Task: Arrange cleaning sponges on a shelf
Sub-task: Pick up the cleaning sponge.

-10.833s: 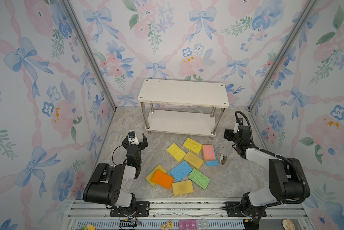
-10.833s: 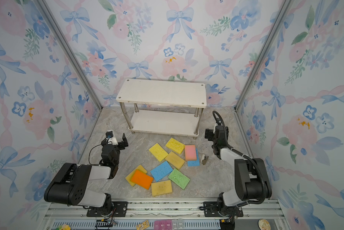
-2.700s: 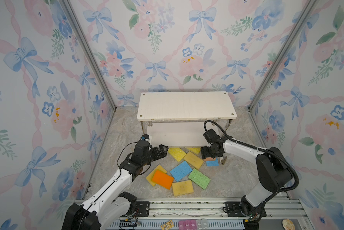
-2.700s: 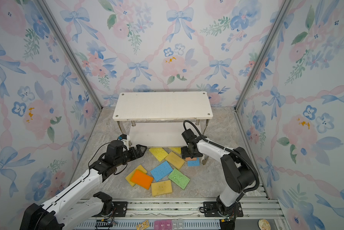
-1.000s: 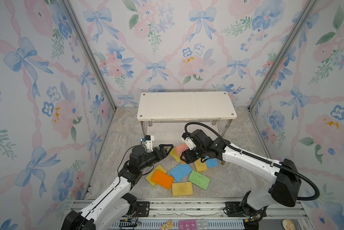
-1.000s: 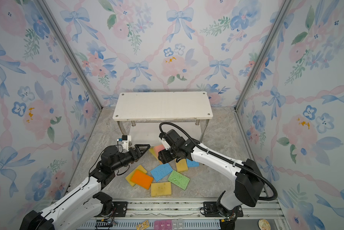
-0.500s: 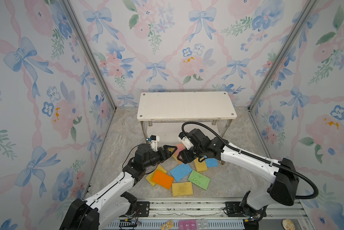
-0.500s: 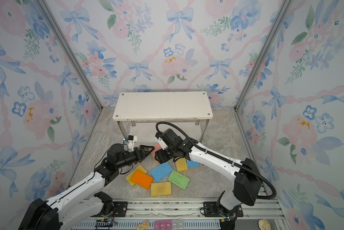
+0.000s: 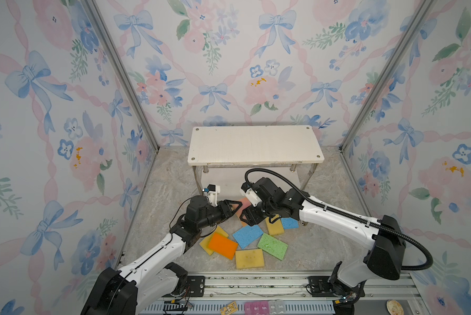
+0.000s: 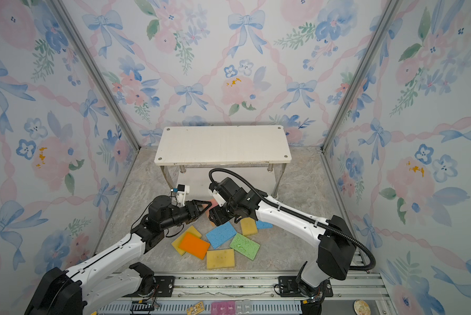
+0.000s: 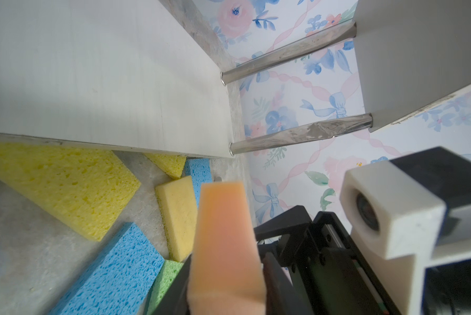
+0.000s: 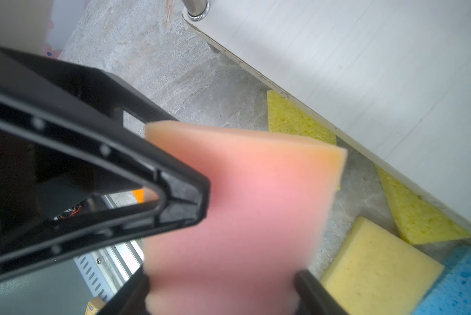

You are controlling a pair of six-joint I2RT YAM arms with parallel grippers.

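At the back of the marbled grey floor, the shelf: two white boards on shiny metal legs, with a screw at each corner of the top board. Plain white surface only on the top board in both top views, and on the visible part of the lower board in the left wrist view.

In front of the shelf, a loose scatter of sponges flat on the floor:
- Bright yellow sponge, tucked partly beneath the front edge of the lower board.
- Second bright yellow sponge beside it, only a corner in view.
- Further forward, a large blue sponge and a green sponge.
- Front mustard sponge, nearest the rail.
- Orange sponge, lying across a yellow sponge.
- Rear mustard sponge, beside a small blue sponge half hidden by the right arm.

Above the scatter and clear of the floor, the pink sponge, between the two grippers.
- Right gripper: part open and clamped across the pink sponge's width, a finger on each narrow edge.
- Left gripper: in from the opposite side, jaws drawn narrow, one finger against each broad face. Pink sponge edge-on between them in the left wrist view.
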